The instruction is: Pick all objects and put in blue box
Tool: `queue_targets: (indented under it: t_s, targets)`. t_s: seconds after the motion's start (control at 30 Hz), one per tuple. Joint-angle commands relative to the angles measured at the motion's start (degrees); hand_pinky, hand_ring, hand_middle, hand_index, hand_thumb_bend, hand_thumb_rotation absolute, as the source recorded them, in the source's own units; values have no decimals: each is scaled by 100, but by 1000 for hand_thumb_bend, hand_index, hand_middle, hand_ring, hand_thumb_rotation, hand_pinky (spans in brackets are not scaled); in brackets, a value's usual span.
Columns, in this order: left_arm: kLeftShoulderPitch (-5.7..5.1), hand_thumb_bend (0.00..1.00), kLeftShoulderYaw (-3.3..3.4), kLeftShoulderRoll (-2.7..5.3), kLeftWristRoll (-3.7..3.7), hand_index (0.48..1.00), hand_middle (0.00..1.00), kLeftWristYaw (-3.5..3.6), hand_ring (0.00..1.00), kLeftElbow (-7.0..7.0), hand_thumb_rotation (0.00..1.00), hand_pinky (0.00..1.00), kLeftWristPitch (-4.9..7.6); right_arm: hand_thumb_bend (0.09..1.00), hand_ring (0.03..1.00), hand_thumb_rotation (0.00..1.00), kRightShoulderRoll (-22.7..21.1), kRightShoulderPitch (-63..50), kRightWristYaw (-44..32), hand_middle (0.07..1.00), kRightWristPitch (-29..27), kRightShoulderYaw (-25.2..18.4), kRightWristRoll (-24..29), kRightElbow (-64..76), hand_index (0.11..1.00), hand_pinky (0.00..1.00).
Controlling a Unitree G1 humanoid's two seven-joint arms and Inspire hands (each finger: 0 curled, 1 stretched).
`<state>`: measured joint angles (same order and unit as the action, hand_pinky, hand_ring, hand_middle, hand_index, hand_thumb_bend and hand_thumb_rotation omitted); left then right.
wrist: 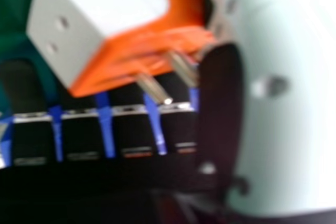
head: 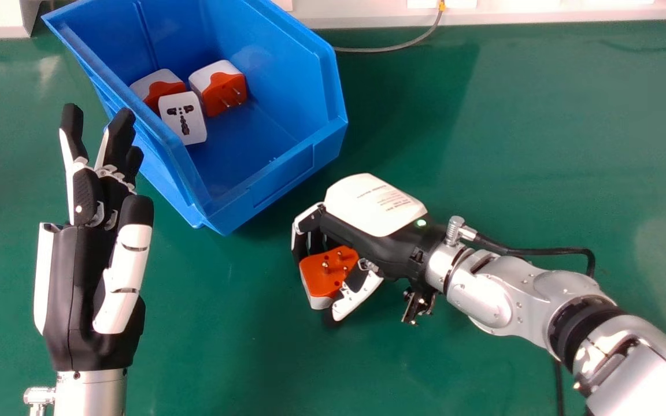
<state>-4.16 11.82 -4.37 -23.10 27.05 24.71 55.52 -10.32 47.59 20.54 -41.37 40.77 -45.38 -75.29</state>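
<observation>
My right hand (head: 374, 219) is to the right of the blue box's near corner, its fingers and thumb curled round an orange and white plug adapter (head: 326, 271) whose metal pins face up. In the right hand view the adapter (wrist: 136, 40) sits between the thumb (wrist: 273, 108) and the dark fingers. The blue box (head: 287, 179) stands at the upper left of the head view and holds a white-faced adapter (head: 183, 118) and two orange and white ones (head: 224, 89) (head: 159, 86). My left hand (head: 87, 277) is left of the box's near corner, its fingers straight.
Green tabletop (head: 518, 133) stretches to the right of the box and in front of it. A grey cable (head: 393, 48) runs behind the box, by a white ledge (head: 362, 14) along the table's far edge.
</observation>
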Motion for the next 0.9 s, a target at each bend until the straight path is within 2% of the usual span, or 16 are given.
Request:
queue_targets:
  t_s: [0.0, 0.17, 0.53, 0.73, 0.87]
  targets:
    - [56, 415, 7, 22, -16, 921, 966, 3, 992, -55, 651, 1000, 48, 533, 415, 1, -189, 40, 2, 458, 194, -22, -70, -82, 509, 377]
    - [56, 410, 2, 41, 32, 920, 966, -32, 992, -98, 648, 1000, 50, 531, 413, 0, -222, 83, 36, 457, 168, -67, -44, -62, 506, 375]
    - [72, 406, -4, 59, 38, 920, 965, -49, 988, -73, 641, 1000, 39, 529, 413, 0, -503, 196, -94, 456, -308, -473, 222, 143, 504, 369]
    - [62, 411, -7, 57, 74, 919, 965, -68, 987, -70, 640, 1000, 79, 529, 421, 0, -754, 130, -430, 461, -901, -993, 689, 419, 501, 369]
    - [70, 414, 25, 26, 115, 918, 965, -100, 985, -53, 639, 1000, 76, 529, 425, 0, -1008, 37, -595, 466, -1399, -1378, 1060, 889, 499, 369]
